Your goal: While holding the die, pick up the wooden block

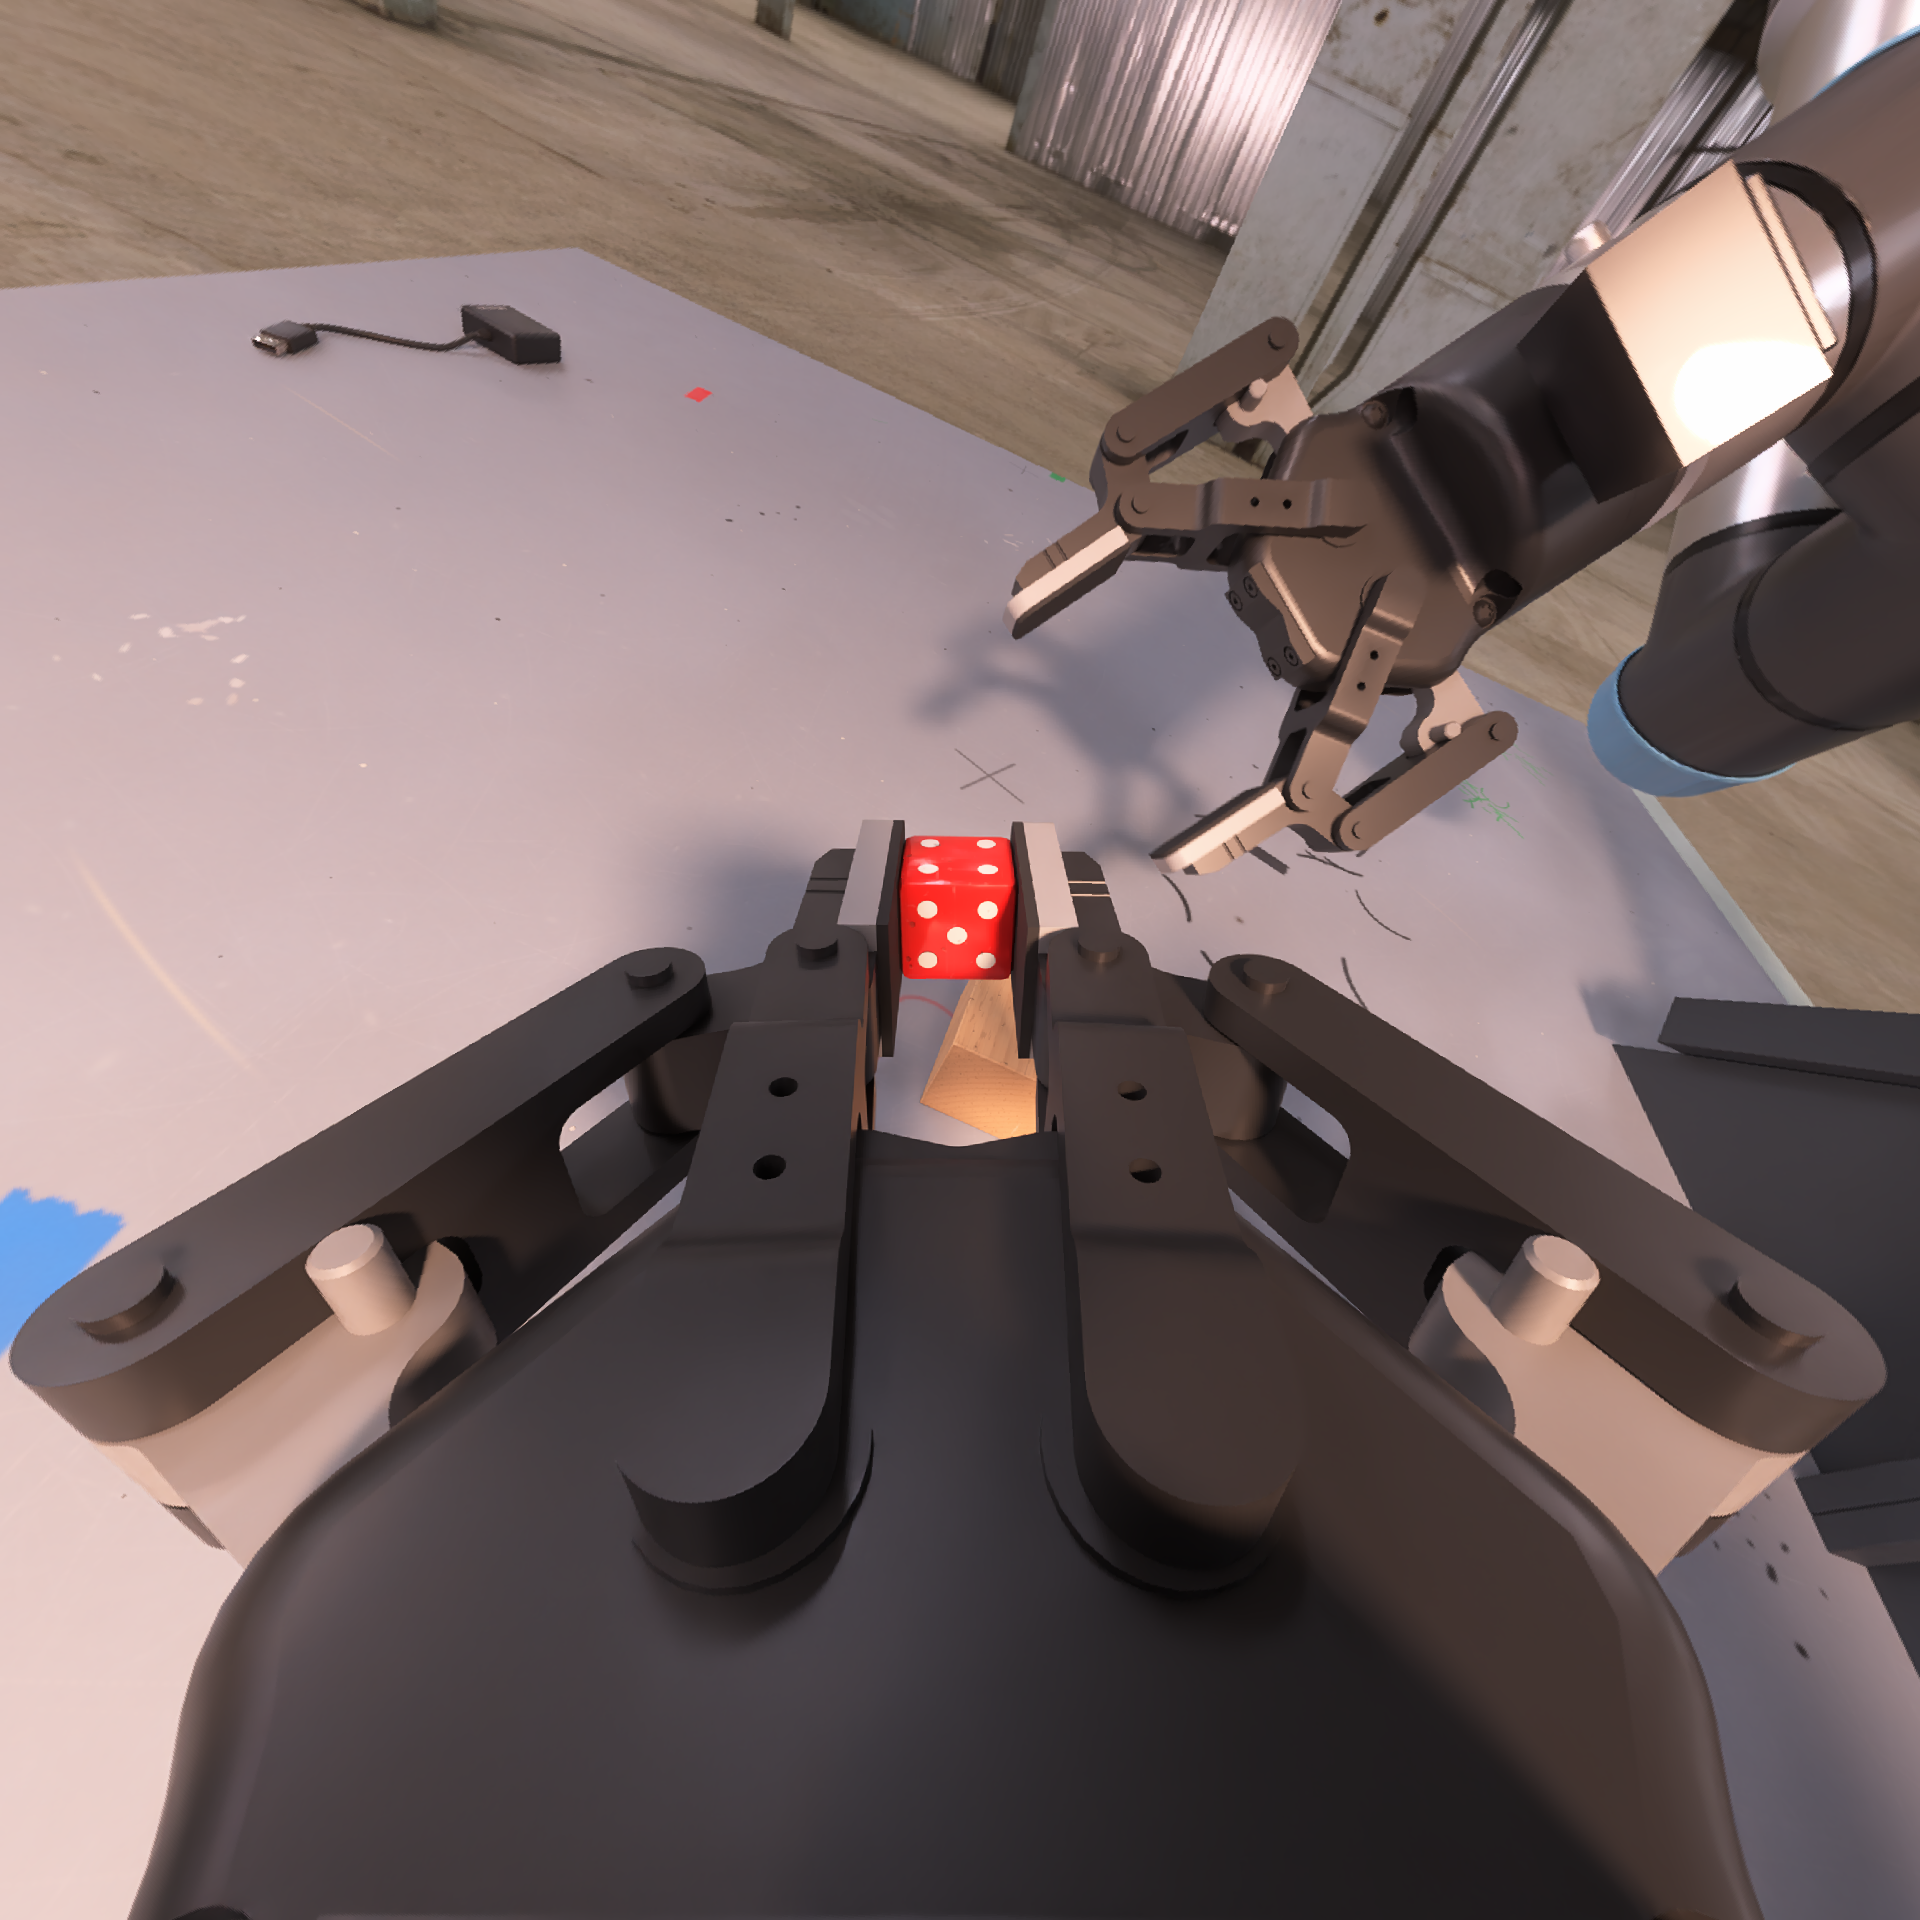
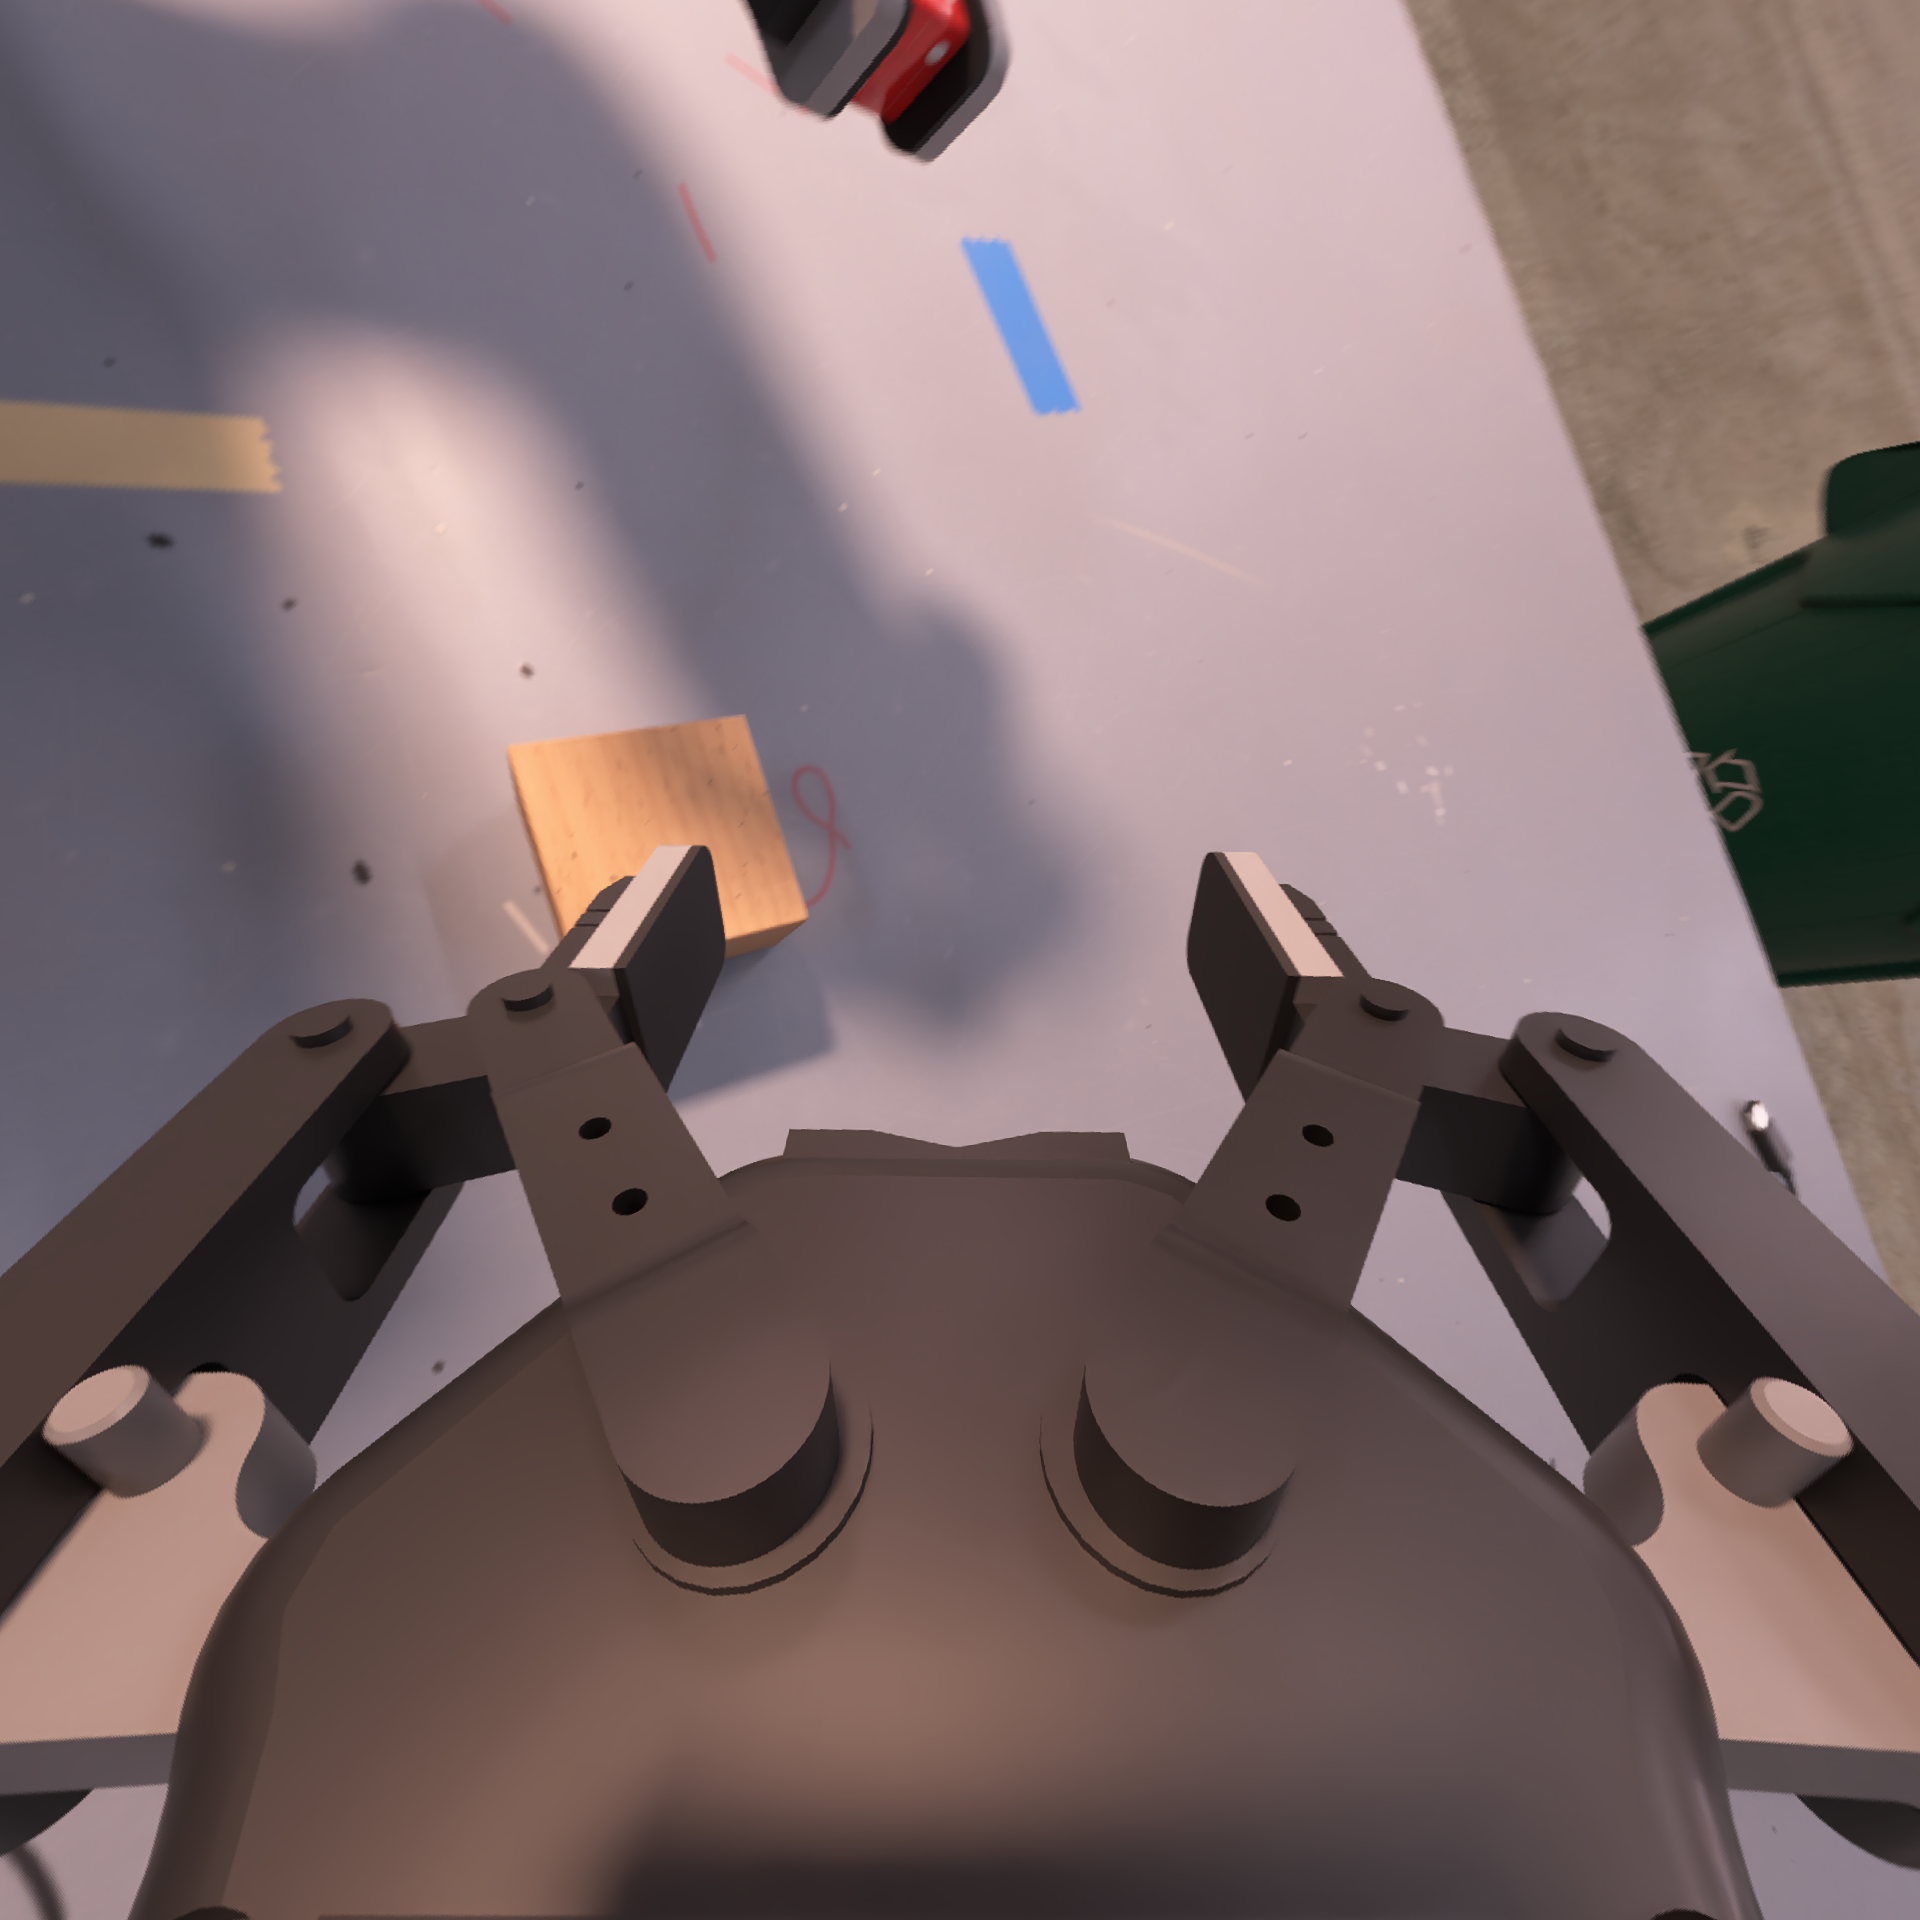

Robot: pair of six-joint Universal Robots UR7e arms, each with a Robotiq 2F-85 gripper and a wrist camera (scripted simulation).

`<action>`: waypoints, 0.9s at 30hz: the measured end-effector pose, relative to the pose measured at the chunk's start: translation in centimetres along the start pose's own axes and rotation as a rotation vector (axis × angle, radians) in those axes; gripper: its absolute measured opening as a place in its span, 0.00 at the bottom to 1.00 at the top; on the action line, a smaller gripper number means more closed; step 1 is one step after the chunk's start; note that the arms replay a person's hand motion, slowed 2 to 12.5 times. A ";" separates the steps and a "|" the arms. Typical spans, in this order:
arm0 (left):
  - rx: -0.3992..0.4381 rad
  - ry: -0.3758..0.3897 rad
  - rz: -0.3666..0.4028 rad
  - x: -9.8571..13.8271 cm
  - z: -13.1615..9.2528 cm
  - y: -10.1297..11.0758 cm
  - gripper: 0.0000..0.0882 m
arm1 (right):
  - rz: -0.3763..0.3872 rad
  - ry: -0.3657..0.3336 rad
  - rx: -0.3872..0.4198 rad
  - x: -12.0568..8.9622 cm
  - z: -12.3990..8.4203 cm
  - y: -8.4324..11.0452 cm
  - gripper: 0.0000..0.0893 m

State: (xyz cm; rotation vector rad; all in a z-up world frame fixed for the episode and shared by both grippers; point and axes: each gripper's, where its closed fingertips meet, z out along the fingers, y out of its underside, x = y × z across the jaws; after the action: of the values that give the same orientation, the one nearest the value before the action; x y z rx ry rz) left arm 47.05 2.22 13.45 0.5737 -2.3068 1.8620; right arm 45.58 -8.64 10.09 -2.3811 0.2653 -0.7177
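My left gripper (image 1: 956, 894) is shut on a red die with white dots (image 1: 956, 906) and holds it above the grey table (image 1: 416, 675). The wooden block (image 1: 982, 1081) shows below it, between the fingers. In the right wrist view the wooden block (image 2: 644, 810) lies flat on the table, left of centre. My right gripper (image 2: 954, 914) is open and empty above the table; its left fingertip (image 2: 665, 914) overlaps the block's near left corner. The right gripper (image 1: 1132, 727) also shows open in the left wrist view. The die (image 2: 914, 52) in the left gripper shows at the top edge.
A black USB adapter with a cable (image 1: 416, 335) lies at the far left of the table. Blue tape (image 2: 1020, 327) and tan tape (image 2: 135, 447) are stuck to the table. A dark green bin (image 2: 1808, 769) stands beyond the table's right edge. A dark panel (image 1: 1787, 1143) sits at the right.
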 end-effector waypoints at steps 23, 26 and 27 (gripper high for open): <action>-0.018 0.033 0.006 -0.9 0.2 1.3 0.20 | -0.045 -0.395 -0.166 -6.9 3.9 2.7 0.96; -0.012 0.030 0.000 -1.2 0.0 1.3 0.20 | -0.031 -0.417 -0.170 -7.1 4.4 2.5 0.96; -0.010 0.030 -0.001 -1.2 0.0 1.2 0.20 | -0.028 -0.422 -0.173 -7.1 4.6 2.5 0.96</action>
State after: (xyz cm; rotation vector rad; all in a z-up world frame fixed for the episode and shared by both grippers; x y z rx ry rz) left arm 47.71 2.74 11.92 0.5420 -2.2946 1.8452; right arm 42.19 -5.75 2.48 -2.6340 0.1178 -0.1961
